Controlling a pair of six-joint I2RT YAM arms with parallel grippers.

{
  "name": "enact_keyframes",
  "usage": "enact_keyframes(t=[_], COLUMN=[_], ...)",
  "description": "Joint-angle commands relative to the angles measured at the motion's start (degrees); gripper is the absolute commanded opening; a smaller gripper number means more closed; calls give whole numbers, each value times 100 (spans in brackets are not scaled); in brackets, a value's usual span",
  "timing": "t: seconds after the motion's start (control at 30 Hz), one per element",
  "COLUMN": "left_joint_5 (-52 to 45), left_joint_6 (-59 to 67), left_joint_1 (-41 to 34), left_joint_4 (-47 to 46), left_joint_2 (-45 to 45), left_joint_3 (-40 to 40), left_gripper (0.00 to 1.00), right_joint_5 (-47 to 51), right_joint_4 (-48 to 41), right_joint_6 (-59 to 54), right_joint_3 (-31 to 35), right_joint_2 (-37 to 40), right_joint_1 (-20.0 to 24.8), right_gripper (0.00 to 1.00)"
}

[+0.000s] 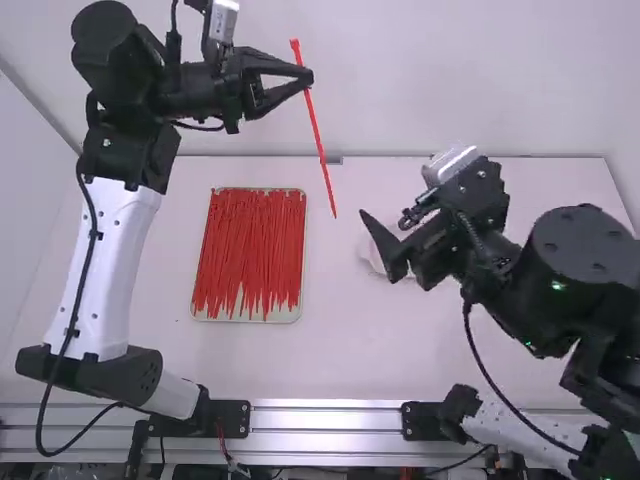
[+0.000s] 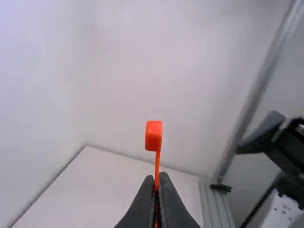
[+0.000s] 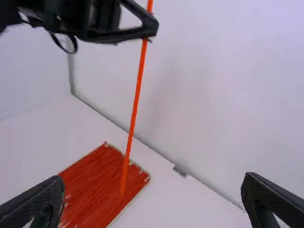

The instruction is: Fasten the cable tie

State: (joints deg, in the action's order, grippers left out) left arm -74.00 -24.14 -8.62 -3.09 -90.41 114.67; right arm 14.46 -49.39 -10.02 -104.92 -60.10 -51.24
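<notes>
A single red cable tie (image 1: 316, 130) hangs high above the table, its square head (image 2: 153, 135) at the upper end and its pointed tail (image 3: 124, 183) hanging down. My left gripper (image 1: 305, 78) is shut on it just under the head; the shut fingers (image 2: 148, 199) pinch the strap. My right gripper (image 1: 378, 245) stands open over the table, to the right of the tie's tail, with nothing between its fingers (image 3: 35, 202). The left gripper (image 3: 151, 29) and hanging strap show ahead in the right wrist view.
A flat tray (image 1: 250, 315) holding several red cable ties (image 1: 250, 250) lies on the white table, left of centre. The back wall meets the table at an edge (image 1: 400, 156) behind the tie.
</notes>
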Motion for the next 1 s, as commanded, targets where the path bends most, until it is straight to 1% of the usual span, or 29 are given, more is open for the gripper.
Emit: enact_keyframes(t=[0.0,0.03,0.07,0.1,0.13,0.2,0.23,0.3,0.37,0.43,0.5,0.63,0.7,0.73,0.87,0.93,0.97], left_joint_5=[-479,-485,-448,-444,-448,-466,-468,-463,-487,-551,-658,-610,-590,-538,-258,-155,-151], left_joint_6=[-50,-57,-111,-118,-140,-216,-269,-262,-262,-262,-343,-522,-544,-658,-787,-734,-739], left_joint_1=[-120,-131,-168,-173,-203,-234,-216,-225,-310,-356,-422,-415,-437,-455,-479,-577,-610], left_joint_4=[149,166,170,168,173,236,282,278,308,382,592,844,887,981,1010,1014,1080], left_joint_2=[52,52,52,52,52,52,52,52,52,52,52,52,52,52,50,50,50], left_joint_3=[11,11,11,11,11,11,11,11,11,11,11,11,11,11,11,11,11], left_gripper=[2,2,2,2,2,2,2,2,2,2,2,2,2,2,2,2,2], right_joint_5=[-1510,-1694,-2046,-2092,-2424,-2896,-3333,-3738,-4520,-4981,-5755,-7093,-7536,-8008,-8880,-9280,-9420], right_joint_4=[111,151,216,223,271,323,372,400,444,472,551,669,706,739,741,785,831], right_joint_6=[-356,-354,-352,-352,-354,-352,-352,-352,-354,-352,-350,-350,-354,-407,-691,-695,-695], right_joint_3=[-114,-114,-114,-114,-114,-114,-114,-114,-114,-114,-114,-114,-114,-114,-114,-114,-114], right_joint_2=[0,-4,-28,-31,-74,-146,-227,-302,-463,-562,-739,-1086,-1213,-1362,-1659,-1862,-1952], right_joint_1=[444,573,826,857,1104,1440,1731,1965,2393,2645,3010,3560,3713,3866,4085,4164,4188], right_gripper=[99,99,99,99,99,99,99,99,99,99,99,100,100,100,100,93,88])
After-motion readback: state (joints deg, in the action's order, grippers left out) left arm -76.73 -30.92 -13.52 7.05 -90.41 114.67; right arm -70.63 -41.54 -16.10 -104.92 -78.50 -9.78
